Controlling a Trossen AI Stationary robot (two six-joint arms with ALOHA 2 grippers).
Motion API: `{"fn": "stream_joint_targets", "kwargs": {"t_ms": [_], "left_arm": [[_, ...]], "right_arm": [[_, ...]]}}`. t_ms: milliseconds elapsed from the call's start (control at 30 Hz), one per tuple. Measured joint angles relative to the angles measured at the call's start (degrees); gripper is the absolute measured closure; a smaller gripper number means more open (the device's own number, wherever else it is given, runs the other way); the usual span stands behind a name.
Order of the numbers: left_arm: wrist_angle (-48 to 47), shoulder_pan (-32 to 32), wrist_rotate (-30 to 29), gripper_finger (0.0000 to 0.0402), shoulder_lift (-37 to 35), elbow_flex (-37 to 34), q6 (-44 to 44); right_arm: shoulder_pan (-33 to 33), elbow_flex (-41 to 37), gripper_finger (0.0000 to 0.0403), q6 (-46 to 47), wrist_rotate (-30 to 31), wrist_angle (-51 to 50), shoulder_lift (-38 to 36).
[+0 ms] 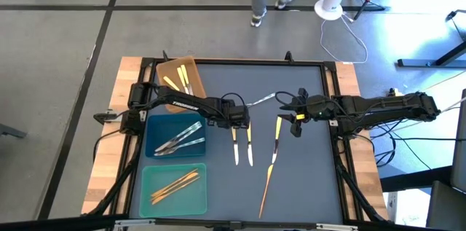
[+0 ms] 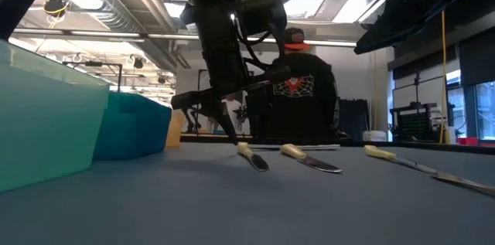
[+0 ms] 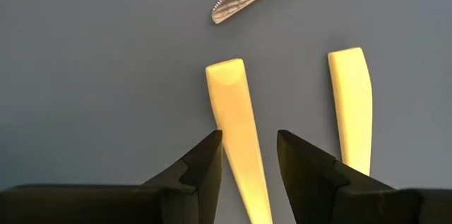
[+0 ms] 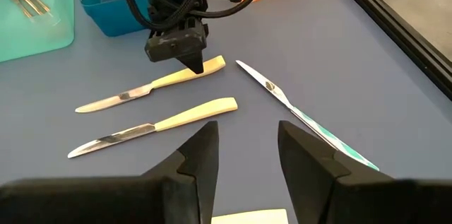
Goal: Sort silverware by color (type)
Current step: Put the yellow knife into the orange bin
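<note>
Glossy yellow plastic knife handle [image 3: 236, 132], matt tabletop [image 3: 92, 75]

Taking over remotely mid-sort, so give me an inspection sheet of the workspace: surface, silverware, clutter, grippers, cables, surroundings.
Surface: grey mat on a wooden table.
Job's things: two yellow-handled knives side by side mid-mat; another yellow-handled piece; a gold piece; a silver piece. Brown tray, blue tray and teal tray each hold pieces.
Clutter: nothing seen.
Grippers: left gripper open, straddling a yellow handle; right gripper open above the mat.
Cables: bundles along both table edges.
Surroundings: a person behind the table; a fan base.
</note>
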Motion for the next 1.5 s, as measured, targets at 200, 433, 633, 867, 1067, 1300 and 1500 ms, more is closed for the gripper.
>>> {"fn": "stream_joint_targets", "kwargs": {"t_ms": [200, 433, 633, 867, 1067, 1300, 1500], "left_arm": [[0.0, 0.0, -0.2, 0.0272, 0.0, 0.0, -0.1], [-0.1, 0.0, -0.7, 0.0272, 0.0, 0.0, -1.1], [0.7, -0.2, 0.7, 0.0272, 2.3, 0.0, -1.3], [0.9, -0.4, -0.4, 0.0272, 3.0, 0.1, -1.3], [0.9, -0.7, 0.0, 0.0272, 3.0, 0.1, 0.3], [0.9, -1.1, -1.1, 0.0272, 3.1, 0.1, 2.1], [0.9, -1.1, -2.2, 0.0272, 3.2, 0.1, 2.2]], "right_arm": [[0.0, 0.0, 0.0269, 0.0, 0.0, 0.0, 0.0], [0.0, 0.0, 0.0269, 0.0, 0.0, 0.0, 0.0], [0.0, 0.0, 0.0269, 0.0, 0.0, 0.0, 0.0], [0.0, 0.0, 0.0269, 0.0, 0.0, -0.3, 0.0], [0.0, 0.0, 0.0269, 0.0, 0.0, -0.3, 0.0], [0.0, 0.0, 0.0269, 0.0, 0.0, -0.3, 0.0], [0.0, 0.0, 0.0269, 0.0, 0.0, -0.3, 0.0]]}}
